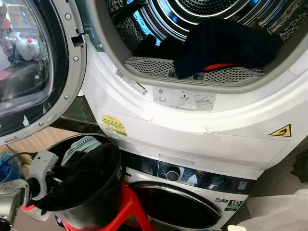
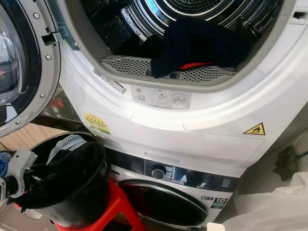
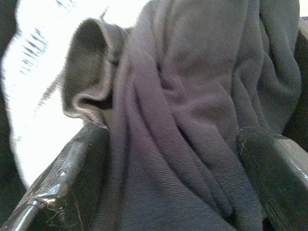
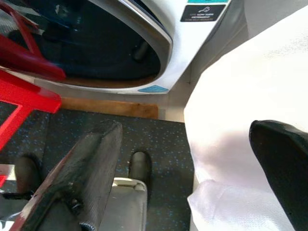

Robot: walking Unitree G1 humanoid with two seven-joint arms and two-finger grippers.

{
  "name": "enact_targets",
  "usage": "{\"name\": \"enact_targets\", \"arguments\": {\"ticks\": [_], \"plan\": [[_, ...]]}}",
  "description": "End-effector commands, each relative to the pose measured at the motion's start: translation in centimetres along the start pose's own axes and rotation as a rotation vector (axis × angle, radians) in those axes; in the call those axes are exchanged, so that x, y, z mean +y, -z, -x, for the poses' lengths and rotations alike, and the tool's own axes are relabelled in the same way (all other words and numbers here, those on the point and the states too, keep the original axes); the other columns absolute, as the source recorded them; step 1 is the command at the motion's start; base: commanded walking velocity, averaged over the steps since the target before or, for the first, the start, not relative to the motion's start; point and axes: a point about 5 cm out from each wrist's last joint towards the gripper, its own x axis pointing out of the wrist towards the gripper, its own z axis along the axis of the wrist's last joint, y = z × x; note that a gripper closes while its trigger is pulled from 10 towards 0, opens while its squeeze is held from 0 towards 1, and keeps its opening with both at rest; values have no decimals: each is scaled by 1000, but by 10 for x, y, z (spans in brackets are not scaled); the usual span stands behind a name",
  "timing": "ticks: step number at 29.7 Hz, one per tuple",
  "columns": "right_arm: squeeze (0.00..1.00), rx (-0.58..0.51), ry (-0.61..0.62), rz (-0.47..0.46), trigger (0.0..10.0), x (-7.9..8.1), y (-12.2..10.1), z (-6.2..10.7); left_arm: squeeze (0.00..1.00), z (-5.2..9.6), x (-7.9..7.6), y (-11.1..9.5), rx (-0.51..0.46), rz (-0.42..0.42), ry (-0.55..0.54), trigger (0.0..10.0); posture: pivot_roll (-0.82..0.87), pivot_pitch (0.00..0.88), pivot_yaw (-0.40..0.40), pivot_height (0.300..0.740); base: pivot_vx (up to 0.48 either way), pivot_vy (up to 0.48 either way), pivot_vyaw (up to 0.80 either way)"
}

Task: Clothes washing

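Dryer (image 1: 192,120) on top, white and broad, takes up most of the head views; it is stacked on a washing machine (image 1: 192,192) whose dark control strip, knob (image 1: 173,174) and closed round door sit below. The dryer's round door (image 1: 33,72) swings wide open to the robot's left, glass reflecting the room. Inside the perforated steel drum (image 1: 202,14) a dark navy garment (image 1: 221,45) lies heaped at the front edge, over the grey lint filter grille (image 1: 159,67), with a bit of red cloth (image 1: 219,66) peeking out under it. A yellow warning label (image 1: 113,125) and a flame triangle (image 1: 281,131) sit on the dryer's front panel.

Low on the left, a black bucket (image 1: 101,202) stands on a red plastic stool (image 1: 132,207) just in front of the washer door. It holds dark clothes (image 1: 84,175) and a piece of denim (image 1: 79,144) at the back.

The left gripper (image 3: 173,159) reaches into the bucket from the near side; its wrist view shows both black fingers (image 3: 72,168) spread apart with folds of the dark cloth between them, not visibly pinched. The right gripper (image 4: 192,163) hangs low by the washer's base with its jaws wide apart and empty, above a dark speckled floor mat (image 4: 159,134) and beside a white plastic sheet (image 4: 250,106). A strip of wooden floor (image 4: 110,107) runs along the washer's foot.
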Motion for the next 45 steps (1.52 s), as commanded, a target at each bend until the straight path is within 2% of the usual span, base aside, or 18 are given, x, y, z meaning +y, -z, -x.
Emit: {"name": "enact_targets", "arguments": {"ticks": [1, 10, 19, 20, 27, 28, 29, 45], "plan": [[0, 7, -4, 11, 10000, -2, 4, 1, 1000, -3, -3, 5, 13, -1, 27, 10000, -43, 68, 40, 740, 0, 0, 0], [0, -2, 5, 34, 10000, -12, 3, 0, 1000, -15, -11, 15, 56, -4, 43, 10000, -68, 64, 16, 740, 0, 0, 0], [0, -14, -10, 57, 10000, -10, -1, -1, 1000, -31, -19, 24, 78, 8, -16, 10000, -68, 56, 2, 740, 0, 0, 0], [0, -15, -10, 53, 10000, -9, -2, -1, 0, -33, -20, 24, 79, 5, -19, 10000, -67, 63, 4, 740, 0, 0, 0], [0, -6, -20, 41, 10000, -3, 2, 0, 0, -51, -34, 22, 83, -3, 12, 10000, -80, 82, 13, 740, 0, 0, 0], [0, 0, -22, 43, 10000, -2, 4, 1, 0, -52, -35, 23, 89, -4, 8, 7843, -87, 85, 17, 740, 0, 0, 0], [0, 1, -22, 42, 10000, -2, 5, 1, 0, -53, -35, 23, 92, -4, 5, 0, -90, 86, 20, 740, 0, 0, 0], [0, 22, -14, 20, 10000, -1, 12, 4, 0, -54, -33, 19, 90, -24, 6, 0, -80, 94, 37, 740, 0, 0, 0]]}}
